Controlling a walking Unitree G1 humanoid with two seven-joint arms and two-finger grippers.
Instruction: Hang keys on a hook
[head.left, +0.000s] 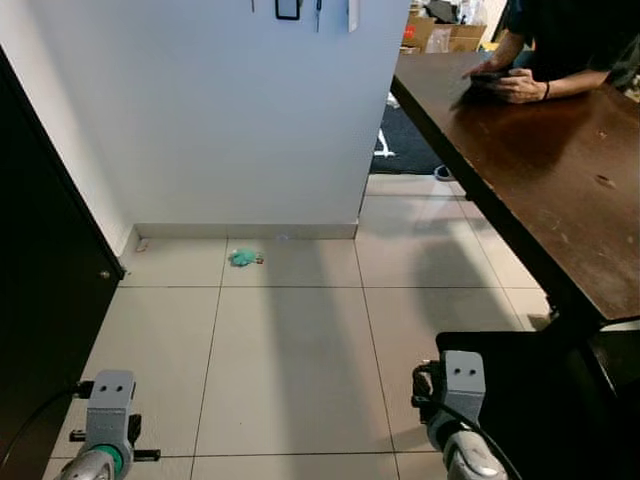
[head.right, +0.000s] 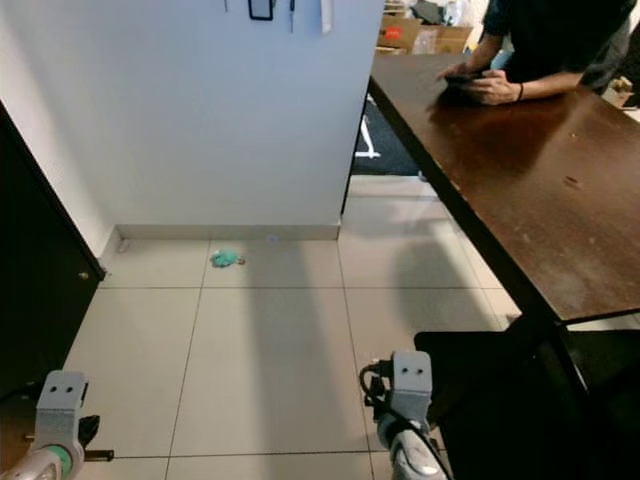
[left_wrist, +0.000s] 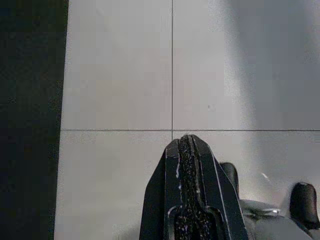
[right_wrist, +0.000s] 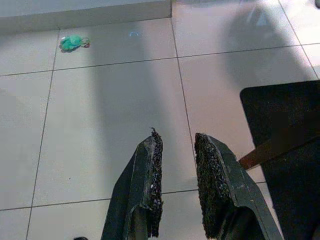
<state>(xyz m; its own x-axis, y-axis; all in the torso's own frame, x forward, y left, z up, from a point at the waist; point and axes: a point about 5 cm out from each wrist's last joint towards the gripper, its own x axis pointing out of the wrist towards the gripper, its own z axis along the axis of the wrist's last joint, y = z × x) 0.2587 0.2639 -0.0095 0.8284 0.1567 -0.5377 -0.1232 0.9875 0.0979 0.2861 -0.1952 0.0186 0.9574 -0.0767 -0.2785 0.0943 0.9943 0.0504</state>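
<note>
Teal and small, the keys (head.left: 244, 258) lie on the tiled floor (head.left: 290, 350) just beside the white wall's skirting, well ahead of both arms. They look light, with a soft tag and loose metal likely to slip; the tag seems the best hold. The left pincer (left_wrist: 187, 150) is closed and empty; the right pincer (right_wrist: 175, 150) is slightly parted, empty.

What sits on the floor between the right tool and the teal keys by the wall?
Nothing: bare pale tiles run from the right tool to the teal keys, as the right wrist view shows.
</note>
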